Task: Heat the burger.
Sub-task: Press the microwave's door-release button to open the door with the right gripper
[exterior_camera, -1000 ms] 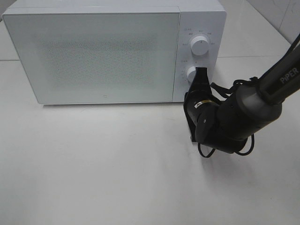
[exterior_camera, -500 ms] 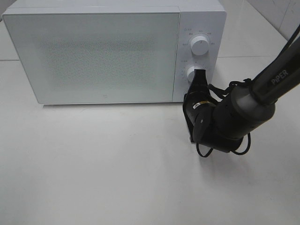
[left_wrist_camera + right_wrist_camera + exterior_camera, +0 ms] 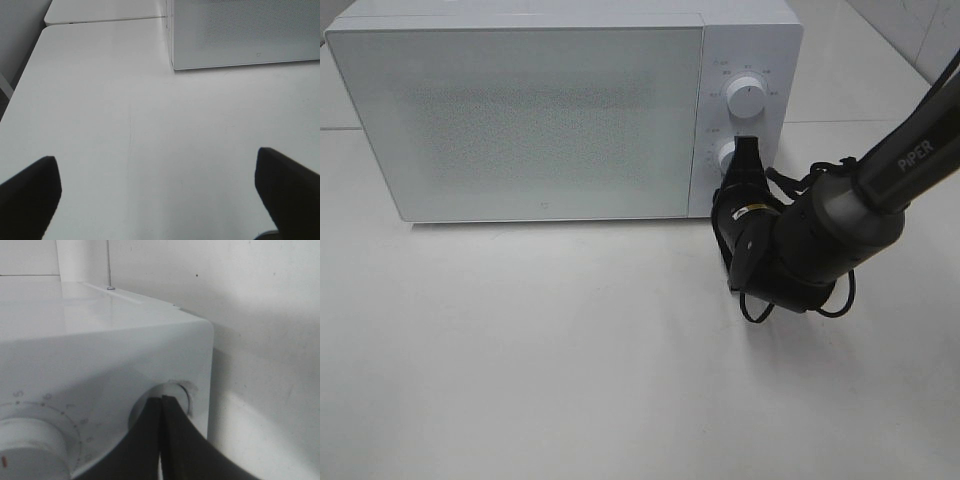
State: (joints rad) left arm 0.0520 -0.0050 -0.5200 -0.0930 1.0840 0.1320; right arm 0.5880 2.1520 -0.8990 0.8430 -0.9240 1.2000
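Touching the lower knob (image 3: pixel 727 157) of the microwave (image 3: pixel 760 40), at 4 o'clock on its front, the right gripper (image 3: pixel 748 152) has its jaws together. The left gripper (image 3: pixel 157 182) hangs wide apart over the table (image 3: pixel 520 350). The door (image 3: pixel 530 120) is closed and the burger is not visible, probably inside; only setting the knob seems left.

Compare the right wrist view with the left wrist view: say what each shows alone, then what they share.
Only the right wrist view: the right arm's black fingers, shut, their tips at a small round white knob, next to a second white dial with printed marks. Only the left wrist view: the left arm's black fingers, wide apart above the white tabletop, and a corner of the speckled grey door. Both: the white box-shaped microwave.
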